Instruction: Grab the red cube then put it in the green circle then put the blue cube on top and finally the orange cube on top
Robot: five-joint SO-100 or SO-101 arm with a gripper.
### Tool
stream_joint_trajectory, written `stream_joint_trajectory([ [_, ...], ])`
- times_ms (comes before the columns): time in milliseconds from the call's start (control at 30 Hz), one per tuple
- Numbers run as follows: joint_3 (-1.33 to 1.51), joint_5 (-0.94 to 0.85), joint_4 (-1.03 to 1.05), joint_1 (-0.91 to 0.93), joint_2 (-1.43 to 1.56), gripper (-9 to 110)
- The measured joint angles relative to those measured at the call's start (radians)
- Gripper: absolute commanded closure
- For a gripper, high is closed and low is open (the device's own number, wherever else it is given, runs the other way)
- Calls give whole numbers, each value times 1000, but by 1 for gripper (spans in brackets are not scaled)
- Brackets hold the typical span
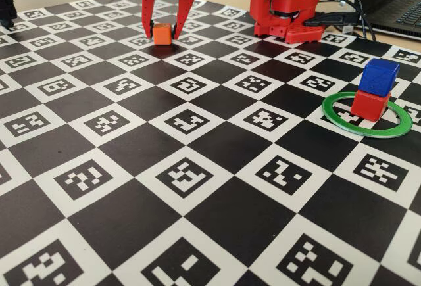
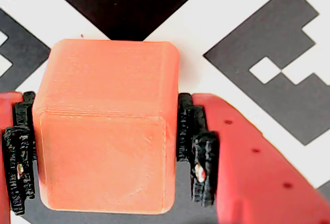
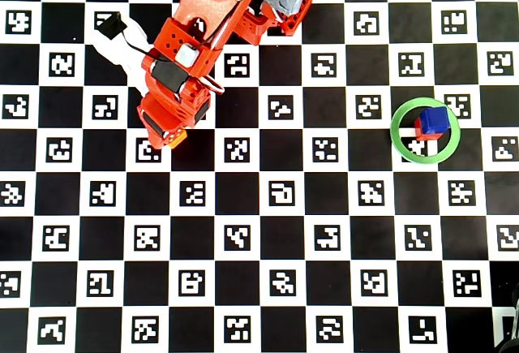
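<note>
The orange cube (image 1: pixel 162 33) sits at the far left of the board between my red gripper's (image 1: pixel 162 35) fingers. In the wrist view the cube (image 2: pixel 108 131) fills the frame and the black pads (image 2: pixel 192 131) press on both its sides, so the gripper (image 2: pixel 104 105) is shut on it. From overhead only a sliver of it (image 3: pixel 176 136) shows under the gripper (image 3: pixel 172 134). At the right, the blue cube (image 1: pixel 379 76) stands on the red cube (image 1: pixel 370 104) inside the green circle (image 1: pixel 395 128). The overhead view shows the same stack: blue (image 3: pixel 434 118), red (image 3: pixel 420 131), ring (image 3: pixel 399 138).
The board is a black-and-white checkerboard with printed markers (image 1: pixel 187 121). The arm's red base (image 1: pixel 286 3) stands at the far edge. A laptop (image 1: pixel 401 10) and cables lie beyond it at the right, and a black object (image 1: pixel 5 6) stands at the far left.
</note>
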Motion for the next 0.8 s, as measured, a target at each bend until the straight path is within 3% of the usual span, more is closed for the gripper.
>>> stream_joint_trajectory([
  [467, -89, 18, 135, 2, 0, 96],
  [800, -192, 72, 344, -190, 138, 96],
])
